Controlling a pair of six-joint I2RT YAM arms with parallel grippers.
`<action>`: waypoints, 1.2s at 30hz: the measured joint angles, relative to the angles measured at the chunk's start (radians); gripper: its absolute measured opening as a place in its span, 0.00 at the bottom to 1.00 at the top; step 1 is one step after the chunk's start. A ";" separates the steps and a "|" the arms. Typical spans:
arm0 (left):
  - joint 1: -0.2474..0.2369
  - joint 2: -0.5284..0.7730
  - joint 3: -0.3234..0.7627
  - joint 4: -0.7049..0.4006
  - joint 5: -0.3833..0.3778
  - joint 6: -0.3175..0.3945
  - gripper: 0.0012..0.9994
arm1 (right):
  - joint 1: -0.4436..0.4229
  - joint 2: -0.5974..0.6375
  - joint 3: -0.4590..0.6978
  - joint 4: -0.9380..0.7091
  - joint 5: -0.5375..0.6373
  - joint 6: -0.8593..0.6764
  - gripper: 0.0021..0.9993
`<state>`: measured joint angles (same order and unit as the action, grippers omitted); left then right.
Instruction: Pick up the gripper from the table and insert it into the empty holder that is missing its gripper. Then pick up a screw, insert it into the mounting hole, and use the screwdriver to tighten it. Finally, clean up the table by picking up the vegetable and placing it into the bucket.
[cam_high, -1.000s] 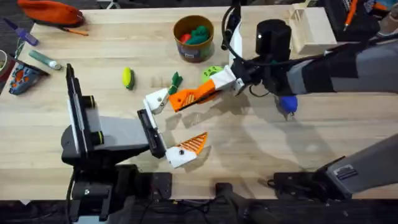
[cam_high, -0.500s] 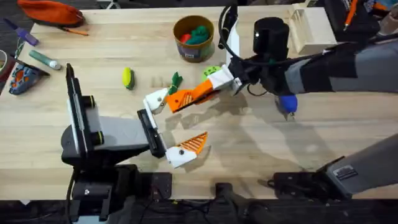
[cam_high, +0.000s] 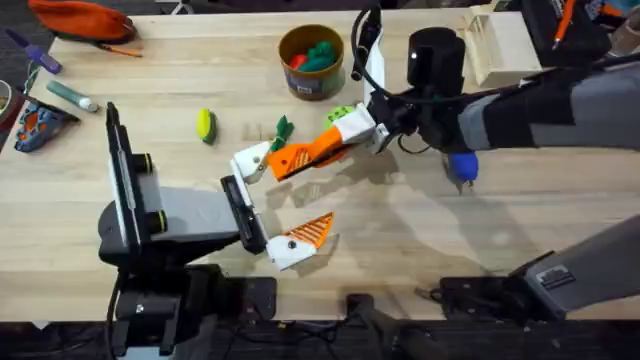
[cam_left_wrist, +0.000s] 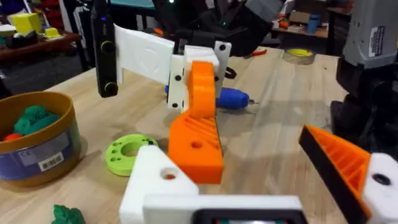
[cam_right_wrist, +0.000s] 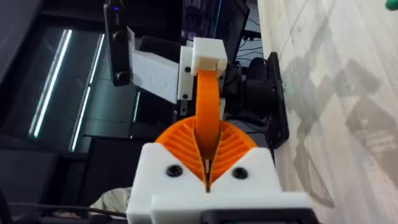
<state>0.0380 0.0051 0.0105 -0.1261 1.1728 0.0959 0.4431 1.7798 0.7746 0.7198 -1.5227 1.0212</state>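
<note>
Left end effector (cam_high: 272, 200): open, with the empty holder (cam_high: 250, 160) on its far finger. The gripper (cam_high: 305, 153), clamped in the right end effector (cam_high: 338, 138), has barely moved while against the holder. Seating appears incomplete. Vegetable (cam_high: 283, 128) and disc (cam_high: 340, 117) crowd the 12 o'clock side. Screwdriver (cam_high: 462, 166) lies at 3 o'clock.

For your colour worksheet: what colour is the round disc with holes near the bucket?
Bright green; the disc shows best in the left wrist view.
</note>
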 joint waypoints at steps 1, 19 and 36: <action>0.000 0.000 0.000 0.000 0.000 0.000 0.99 | 0.000 0.000 0.000 0.000 0.000 0.004 0.01; 0.000 0.000 0.000 0.000 0.000 0.000 0.99 | 0.001 0.000 0.001 0.000 0.011 0.019 0.01; 0.000 0.000 0.000 0.000 0.000 0.000 0.99 | 0.017 0.000 0.012 0.001 0.043 0.019 0.01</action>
<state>0.0380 0.0051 0.0105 -0.1261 1.1728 0.0956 0.4599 1.7798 0.7868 0.7208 -1.4796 1.0401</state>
